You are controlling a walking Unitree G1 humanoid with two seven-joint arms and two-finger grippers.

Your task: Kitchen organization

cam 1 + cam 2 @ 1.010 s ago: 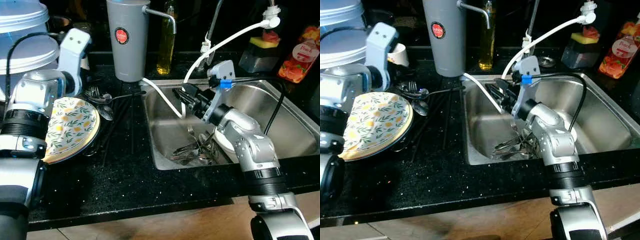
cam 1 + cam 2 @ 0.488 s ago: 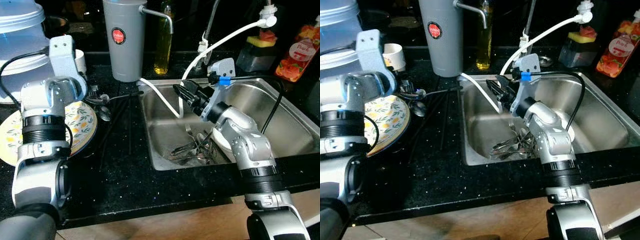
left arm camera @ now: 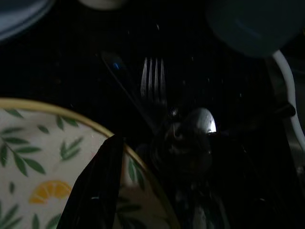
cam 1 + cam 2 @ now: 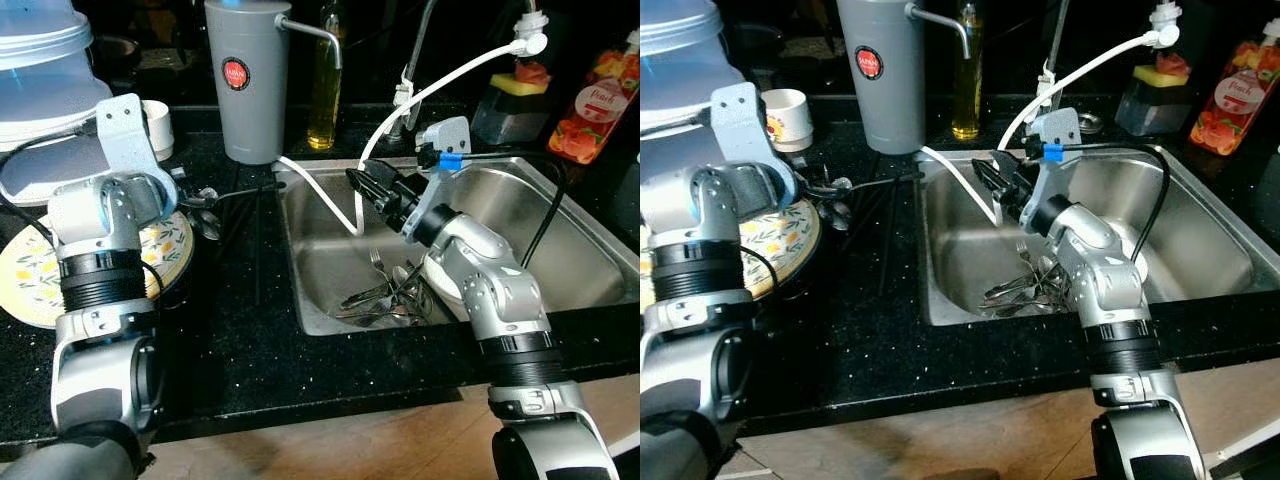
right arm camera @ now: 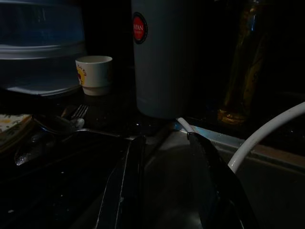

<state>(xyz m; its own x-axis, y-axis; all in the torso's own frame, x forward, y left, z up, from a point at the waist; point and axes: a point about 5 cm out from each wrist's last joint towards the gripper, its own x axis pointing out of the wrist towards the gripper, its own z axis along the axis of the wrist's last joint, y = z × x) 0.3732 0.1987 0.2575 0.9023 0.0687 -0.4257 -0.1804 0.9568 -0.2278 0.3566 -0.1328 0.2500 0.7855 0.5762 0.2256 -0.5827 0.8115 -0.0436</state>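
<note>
Over the steel sink (image 4: 560, 215), right gripper (image 4: 366, 187) hovers w/ fingers apart, empty. Silver forks & spoons (image 4: 385, 295) lie below; stay put, clear of white hose (image 4: 330, 195). Left gripper's state: open, empty.

Both arms are silver, jointed in rounded segments with ribbed black bands. A black cable loops along the right arm (image 4: 480, 280) past a blue clip near its pale wrist camera housing. The long fingers (image 5: 214, 186) are black.

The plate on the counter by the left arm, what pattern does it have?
The plate is cream with yellow lemons, green leaves and a gold rim, clearest in the left wrist view.
</note>
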